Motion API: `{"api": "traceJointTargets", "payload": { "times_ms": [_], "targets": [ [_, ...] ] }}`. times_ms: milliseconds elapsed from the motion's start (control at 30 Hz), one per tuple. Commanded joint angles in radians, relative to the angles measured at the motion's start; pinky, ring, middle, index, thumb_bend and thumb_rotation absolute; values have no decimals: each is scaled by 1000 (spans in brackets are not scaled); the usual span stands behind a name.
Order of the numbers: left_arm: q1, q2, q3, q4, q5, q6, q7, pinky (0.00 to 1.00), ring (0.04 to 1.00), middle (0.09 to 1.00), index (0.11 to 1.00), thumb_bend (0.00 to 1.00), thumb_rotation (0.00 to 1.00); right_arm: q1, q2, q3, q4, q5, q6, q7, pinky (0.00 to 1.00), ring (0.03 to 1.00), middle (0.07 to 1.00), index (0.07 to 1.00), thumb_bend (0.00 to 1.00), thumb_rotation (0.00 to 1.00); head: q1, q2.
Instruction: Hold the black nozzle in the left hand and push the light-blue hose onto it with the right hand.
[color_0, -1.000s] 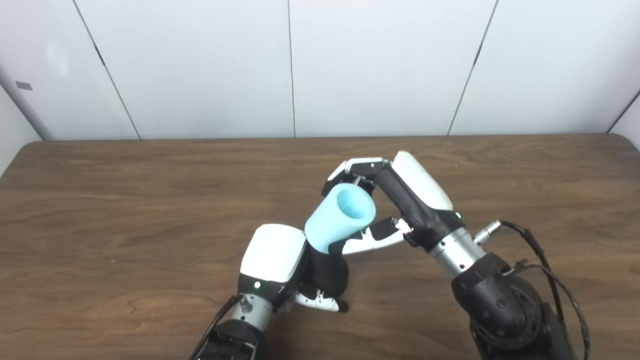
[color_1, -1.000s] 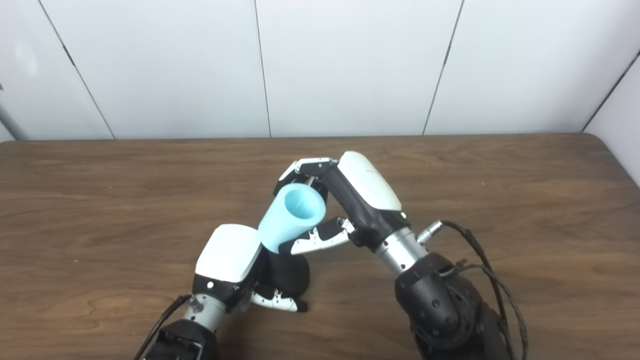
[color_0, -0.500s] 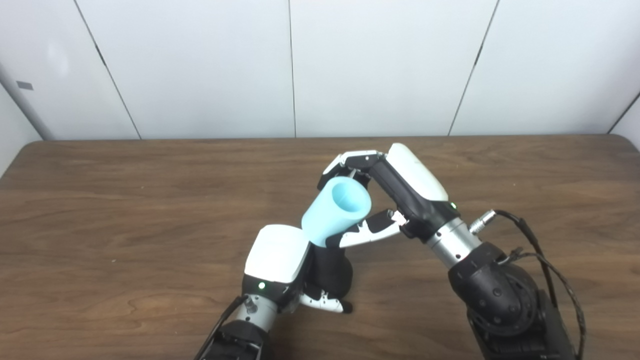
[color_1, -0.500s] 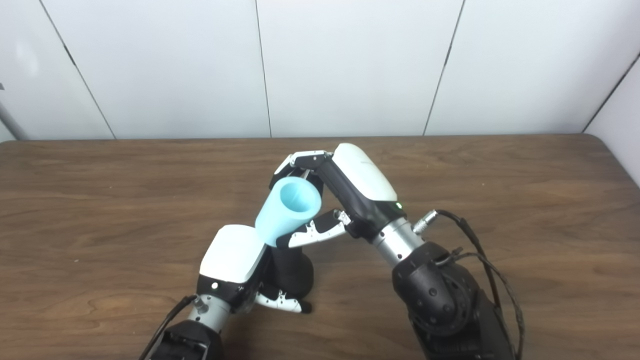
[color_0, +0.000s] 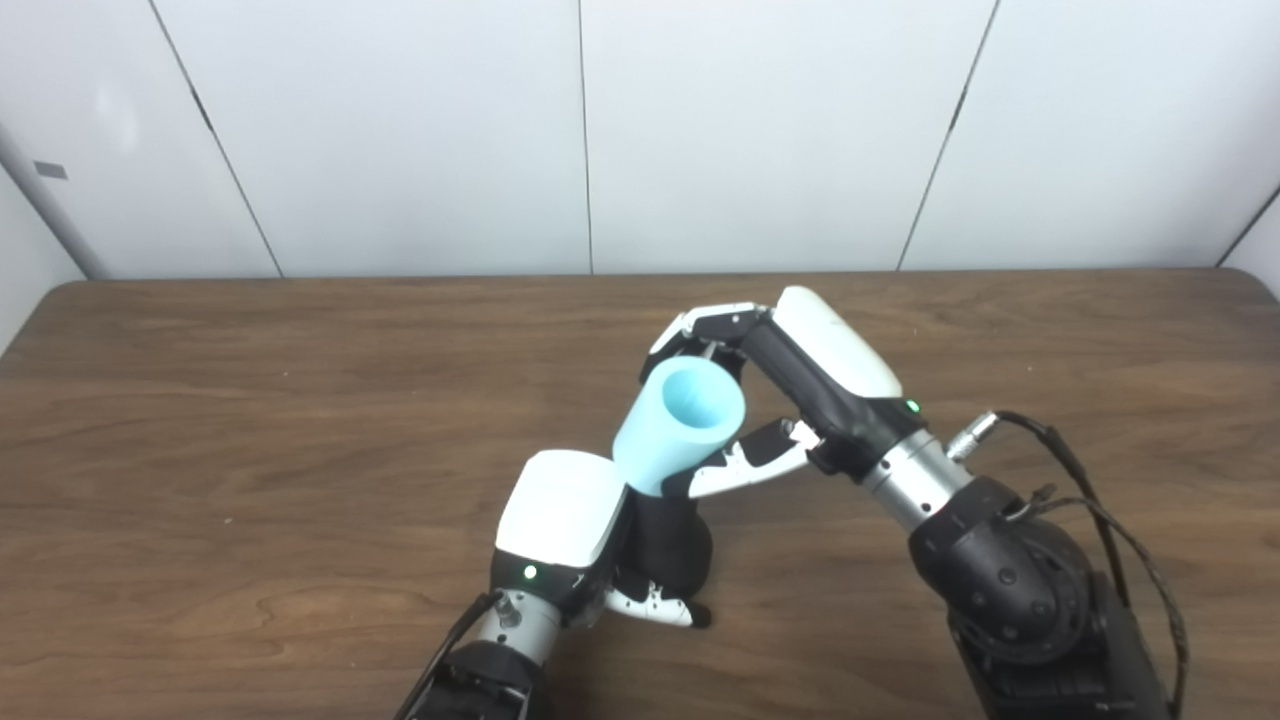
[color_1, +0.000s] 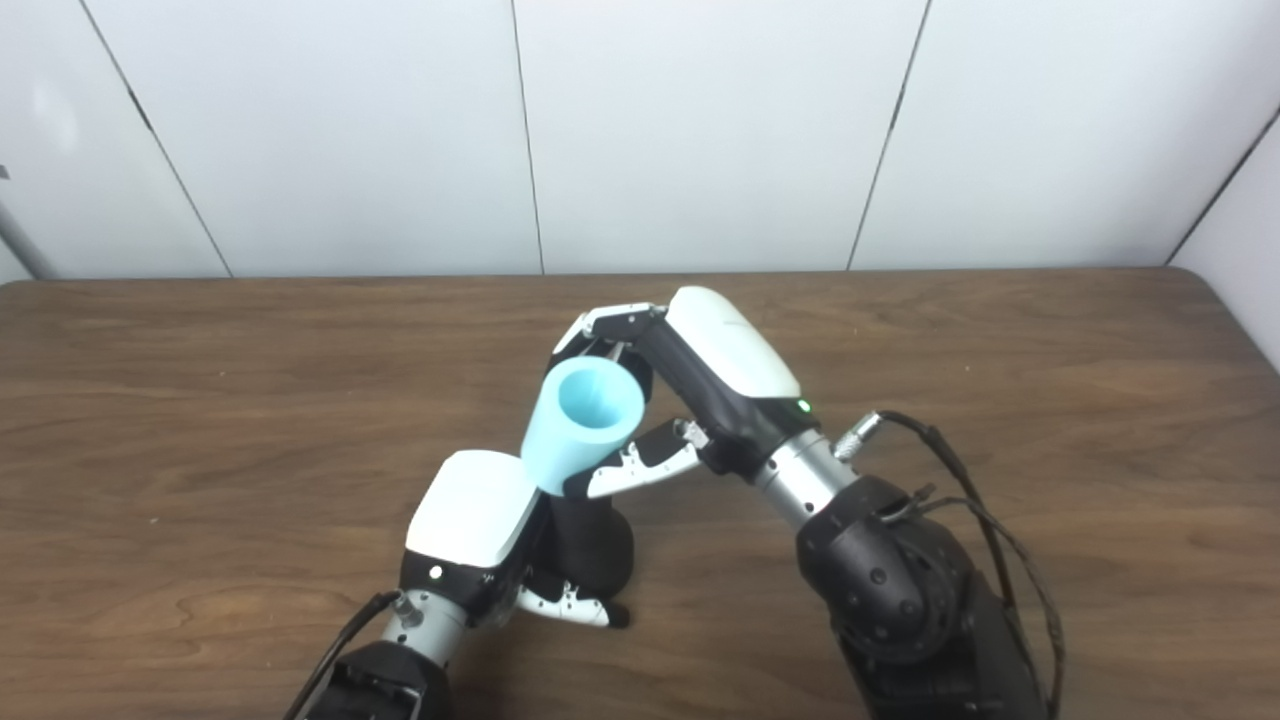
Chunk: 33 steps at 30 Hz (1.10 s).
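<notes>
White wall panels (color_0: 760, 130) are being seen behind a brown wooden table (color_0: 250, 400). Near the table's front middle, the black nozzle (color_0: 668, 545) is being gripped upright by the left hand (color_0: 575, 530), fingers closed around it. The light-blue hose (color_0: 680, 425) is being held tilted, open end upward, by the right hand (color_0: 800, 385), its lower end being met by the nozzle's top.

Tilted light-blue hose (color_0: 680, 428) atop upright black nozzle (color_0: 668, 545)
</notes>
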Motion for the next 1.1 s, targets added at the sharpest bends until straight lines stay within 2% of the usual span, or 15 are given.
{"api": "traceJointTargets", "payload": {
  "times_ms": [0,333,433,533,833,1067],
  "targets": [
    [30,5,-23,46,0,-16,-51,449,500,425,490,526,0,-42,-7,-26,-51,-4,0,-11,355,393,501,522,498,0,1,1],
    [30,5,-21,45,-1,-14,-55,435,502,431,491,526,0,-80,3,-83,-87,13,56,-9,353,388,492,538,496,0,3,2],
    [31,6,-20,44,-3,-13,-58,441,507,439,490,527,0,-86,5,-96,-97,21,77,-6,294,390,504,557,489,0,3,2],
    [30,8,-22,46,1,-16,-54,439,500,429,492,526,0,-87,1,-95,-103,12,83,-4,272,389,511,564,486,0,3,2],
    [27,7,-20,50,-1,-15,-50,441,502,431,491,526,0,-55,-1,-76,-103,21,60,-7,343,389,497,535,496,0,7,3],
    [25,6,-14,49,-12,-11,-60,466,521,478,484,527,0,-13,4,-51,-93,29,48,-11,351,392,497,528,497,0,8,3]
  ]
}}
